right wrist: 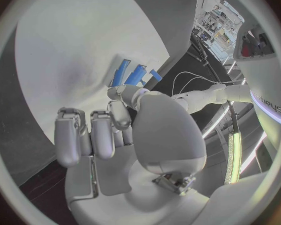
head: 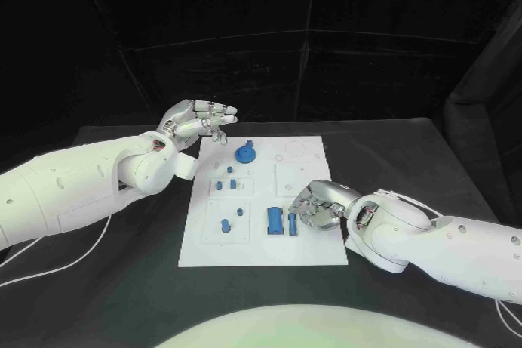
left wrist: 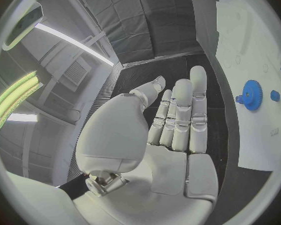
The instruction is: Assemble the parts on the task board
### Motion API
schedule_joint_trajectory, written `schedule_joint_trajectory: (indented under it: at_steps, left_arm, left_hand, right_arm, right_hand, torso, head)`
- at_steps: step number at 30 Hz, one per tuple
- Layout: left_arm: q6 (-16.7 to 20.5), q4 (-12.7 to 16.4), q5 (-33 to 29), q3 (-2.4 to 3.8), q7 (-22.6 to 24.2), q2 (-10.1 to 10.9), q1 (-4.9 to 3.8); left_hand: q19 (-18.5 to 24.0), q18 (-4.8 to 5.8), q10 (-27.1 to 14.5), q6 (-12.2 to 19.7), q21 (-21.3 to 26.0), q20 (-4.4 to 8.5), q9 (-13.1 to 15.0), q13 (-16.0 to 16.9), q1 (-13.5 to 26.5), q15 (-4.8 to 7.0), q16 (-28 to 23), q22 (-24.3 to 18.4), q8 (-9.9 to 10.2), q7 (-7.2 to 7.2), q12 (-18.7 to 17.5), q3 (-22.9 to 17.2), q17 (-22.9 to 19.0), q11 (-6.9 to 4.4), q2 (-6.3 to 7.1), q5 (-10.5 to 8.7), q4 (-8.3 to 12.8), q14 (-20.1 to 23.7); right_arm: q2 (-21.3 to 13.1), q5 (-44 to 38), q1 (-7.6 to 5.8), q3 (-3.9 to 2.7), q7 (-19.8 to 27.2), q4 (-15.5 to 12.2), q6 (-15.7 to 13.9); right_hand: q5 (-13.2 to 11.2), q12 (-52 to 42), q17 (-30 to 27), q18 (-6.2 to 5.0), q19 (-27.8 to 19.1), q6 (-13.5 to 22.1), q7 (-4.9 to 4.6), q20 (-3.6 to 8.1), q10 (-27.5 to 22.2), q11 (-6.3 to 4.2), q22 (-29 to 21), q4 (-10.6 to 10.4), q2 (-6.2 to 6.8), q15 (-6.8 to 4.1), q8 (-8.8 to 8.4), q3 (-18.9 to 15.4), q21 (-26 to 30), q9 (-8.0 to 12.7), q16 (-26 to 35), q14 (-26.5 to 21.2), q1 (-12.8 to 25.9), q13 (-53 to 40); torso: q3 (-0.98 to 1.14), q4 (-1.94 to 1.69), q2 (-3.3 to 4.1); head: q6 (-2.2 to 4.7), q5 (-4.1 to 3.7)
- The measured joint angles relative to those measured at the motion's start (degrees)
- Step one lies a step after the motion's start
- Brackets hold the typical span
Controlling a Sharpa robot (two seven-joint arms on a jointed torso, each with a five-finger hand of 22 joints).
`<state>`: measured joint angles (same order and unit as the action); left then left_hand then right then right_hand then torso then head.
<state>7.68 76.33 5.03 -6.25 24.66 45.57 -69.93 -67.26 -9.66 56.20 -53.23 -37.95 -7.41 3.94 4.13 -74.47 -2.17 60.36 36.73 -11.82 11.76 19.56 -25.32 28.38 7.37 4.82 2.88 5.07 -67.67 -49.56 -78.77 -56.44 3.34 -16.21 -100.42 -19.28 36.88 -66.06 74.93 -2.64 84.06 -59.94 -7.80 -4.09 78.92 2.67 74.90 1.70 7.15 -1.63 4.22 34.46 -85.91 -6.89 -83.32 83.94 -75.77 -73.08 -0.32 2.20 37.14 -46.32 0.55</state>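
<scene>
Beside the white task board (head: 265,204), the left hand (head: 196,123) is held open, empty; the right hand (head: 315,204) is curled over blue blocks (head: 276,220), grip unclear.

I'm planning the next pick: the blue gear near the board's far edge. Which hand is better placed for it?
Probably the left hand: it hovers open beside the task board's far left corner, close to the blue gear. The right hand sits curled over the near right part.
</scene>
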Motion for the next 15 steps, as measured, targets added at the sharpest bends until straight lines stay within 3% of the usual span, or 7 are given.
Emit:
schedule_joint_trajectory:
  at_steps: [15]
  left_arm:
    - [0.0, -0.1, 0.0, 0.00, 0.0, 0.0, 0.00]
  left_hand:
    - [0.0, -0.01, 0.0, 0.0, 0.0, 0.00, 0.0, 0.0, 0.0, 0.00, 0.0, 0.0, 0.0, 0.00, 0.0, 0.0, 0.0, 0.00, 0.00, 0.00, 0.0, 0.0]
  right_arm:
    - [-0.1, -1.2, -0.04, 0.00, -0.6, 0.2, 0.5]
  right_hand:
    - [0.5, -0.2, 0.0, 0.00, 0.0, -0.7, 0.02, 0.00, 0.2, -0.21, 0.0, 1.0, 0.43, 0.00, -0.06, 1.4, 0.0, 0.5, 0.0, 0.0, 1.4, 0.0]
  torso:
    - [-0.01, 0.05, -0.05]
  head:
    - [-0.09, -0.03]
